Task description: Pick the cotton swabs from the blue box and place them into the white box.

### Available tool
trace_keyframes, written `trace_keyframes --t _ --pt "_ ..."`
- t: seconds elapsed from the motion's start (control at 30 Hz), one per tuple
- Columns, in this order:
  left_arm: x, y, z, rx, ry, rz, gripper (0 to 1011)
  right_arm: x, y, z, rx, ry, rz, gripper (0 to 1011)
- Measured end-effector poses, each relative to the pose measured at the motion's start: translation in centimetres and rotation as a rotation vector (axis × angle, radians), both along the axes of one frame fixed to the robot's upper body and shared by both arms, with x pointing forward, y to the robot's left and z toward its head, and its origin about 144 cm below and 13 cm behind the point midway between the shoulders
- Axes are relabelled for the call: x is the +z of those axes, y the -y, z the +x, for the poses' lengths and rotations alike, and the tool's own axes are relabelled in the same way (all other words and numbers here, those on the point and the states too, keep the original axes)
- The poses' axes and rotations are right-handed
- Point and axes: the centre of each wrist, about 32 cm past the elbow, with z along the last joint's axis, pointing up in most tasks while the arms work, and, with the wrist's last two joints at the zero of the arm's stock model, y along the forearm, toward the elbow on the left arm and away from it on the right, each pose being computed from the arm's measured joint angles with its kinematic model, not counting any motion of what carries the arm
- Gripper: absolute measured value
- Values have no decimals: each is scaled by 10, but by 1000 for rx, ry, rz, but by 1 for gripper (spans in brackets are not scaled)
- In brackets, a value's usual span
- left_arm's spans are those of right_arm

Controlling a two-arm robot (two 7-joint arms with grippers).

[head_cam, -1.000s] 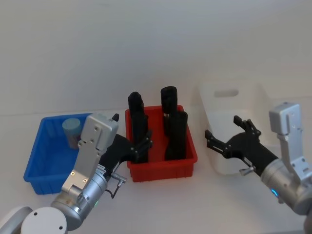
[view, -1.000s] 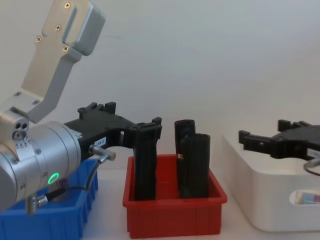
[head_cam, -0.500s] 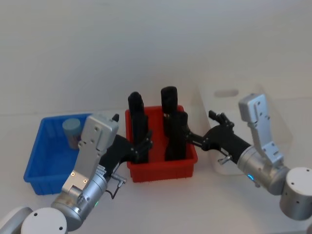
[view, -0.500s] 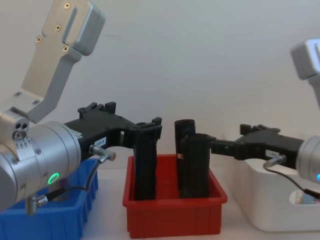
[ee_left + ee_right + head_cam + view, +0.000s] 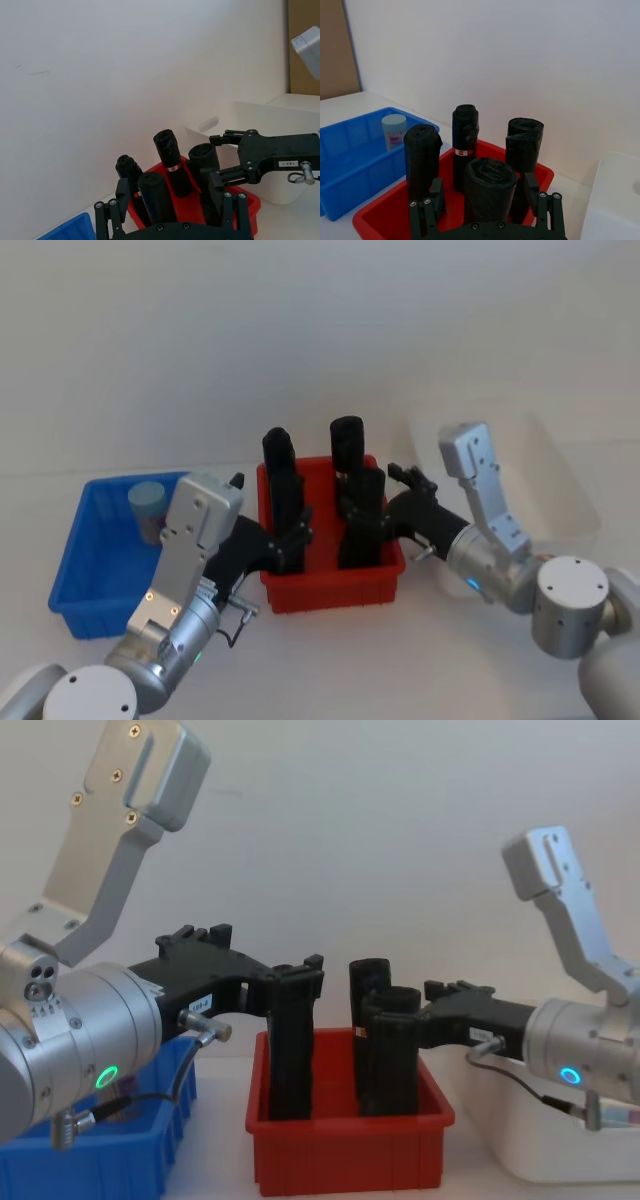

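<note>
A: Which step? Right hand (image 5: 362,515) gapes over the red bin (image 5: 335,585); left hand (image 5: 290,540) likewise.
B: Approach, I'd judge; cotton swabs (image 5: 147,510) wait in the blue box (image 5: 75,580); next, close the right hand on a black cylinder.

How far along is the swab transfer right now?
Done: unclear; something with a coloured label shows through the white box's handle slot. In hand: no swabs. The left gripper and the right gripper each sit open around a black cylinder in the red bin. Left: one cotton swabs tub stands in the blue box, waiting to be picked and moved.
</note>
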Motion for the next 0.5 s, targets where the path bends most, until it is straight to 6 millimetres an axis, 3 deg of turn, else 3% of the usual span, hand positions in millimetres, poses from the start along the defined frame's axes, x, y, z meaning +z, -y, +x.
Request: trace_keyframes --t 0.33,0.5 --pt "0 0 0 0 0 0 1004 -4 -10 19 18 -14 -13 989" --pt "0 0 0 0 0 0 1004 -5 -14 25 27 -20 -19 863"
